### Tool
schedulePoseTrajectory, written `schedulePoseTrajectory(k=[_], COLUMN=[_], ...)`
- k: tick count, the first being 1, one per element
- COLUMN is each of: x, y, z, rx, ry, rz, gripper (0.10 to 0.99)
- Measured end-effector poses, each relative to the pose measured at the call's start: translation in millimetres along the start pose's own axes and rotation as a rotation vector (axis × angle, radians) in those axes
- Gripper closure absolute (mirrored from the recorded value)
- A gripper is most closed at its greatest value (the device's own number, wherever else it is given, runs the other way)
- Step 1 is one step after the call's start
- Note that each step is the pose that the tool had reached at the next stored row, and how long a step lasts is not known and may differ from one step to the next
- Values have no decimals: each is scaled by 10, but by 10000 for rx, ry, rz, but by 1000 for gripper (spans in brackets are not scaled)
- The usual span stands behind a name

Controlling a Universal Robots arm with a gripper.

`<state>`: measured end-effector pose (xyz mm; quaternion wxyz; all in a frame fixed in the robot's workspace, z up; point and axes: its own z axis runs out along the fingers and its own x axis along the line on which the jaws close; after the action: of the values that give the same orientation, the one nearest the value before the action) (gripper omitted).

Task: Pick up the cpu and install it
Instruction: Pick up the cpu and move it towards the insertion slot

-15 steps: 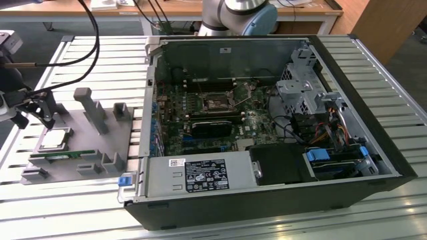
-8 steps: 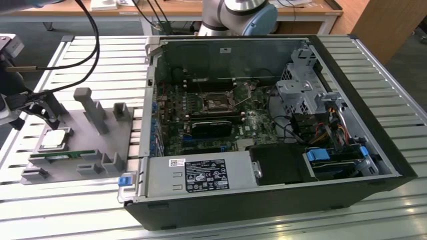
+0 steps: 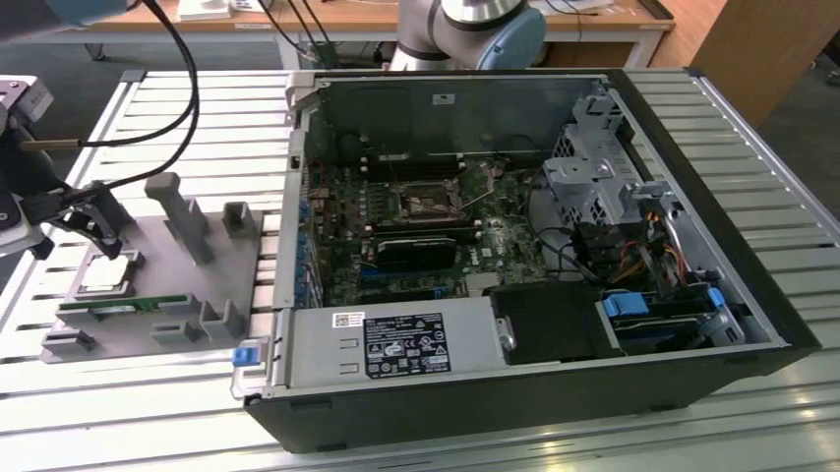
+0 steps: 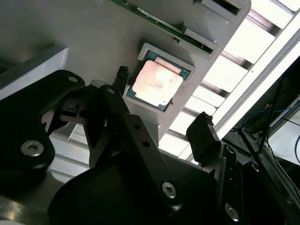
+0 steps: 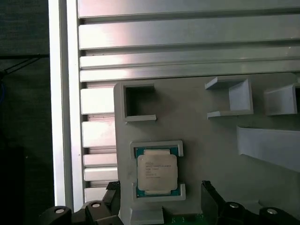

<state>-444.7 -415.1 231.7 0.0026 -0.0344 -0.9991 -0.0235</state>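
Gripper: the gripper (image 3: pixel 82 218) hangs at the far left of the exterior view, over the grey holder plate (image 3: pixel 197 285).
Jaws: spread wide and holding nothing; in both wrist views the two black fingers (image 4: pixel 203 133) stand to either side of the chip, clear of its edges.
Cpu: the cpu (image 3: pixel 108 275) lies flat in its square pocket on the holder plate, silver top up, at the lower left of the exterior view. In the second wrist view the cpu (image 4: pixel 157 84) sits between the fingers; in the first wrist view the cpu (image 5: pixel 157 172) rests inside raised corner brackets.
Contact: none can be seen between gripper and cpu.
Memory stick: a long green memory stick (image 3: pixel 125 306) stands on edge in a slot just beside the cpu.
Computer case: the open computer case (image 3: pixel 525 403) lies on its side across the centre and right of the exterior view, well apart from the cpu.
Socket: the socket (image 3: pixel 427 202) on the motherboard (image 3: pixel 393 241) sits in the upper middle of the case.
Worktop: the slatted metal worktop (image 3: pixel 132 413) carries both plate and case.
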Motion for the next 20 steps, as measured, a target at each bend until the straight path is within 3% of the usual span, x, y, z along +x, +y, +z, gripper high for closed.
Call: schedulePoseTrajectory(k=[7, 20], x=[0, -2], y=[-2, -7], z=[33, 149], rx=[-62, -70], ry=[7, 5], rz=[0, -1], gripper=[310, 310])
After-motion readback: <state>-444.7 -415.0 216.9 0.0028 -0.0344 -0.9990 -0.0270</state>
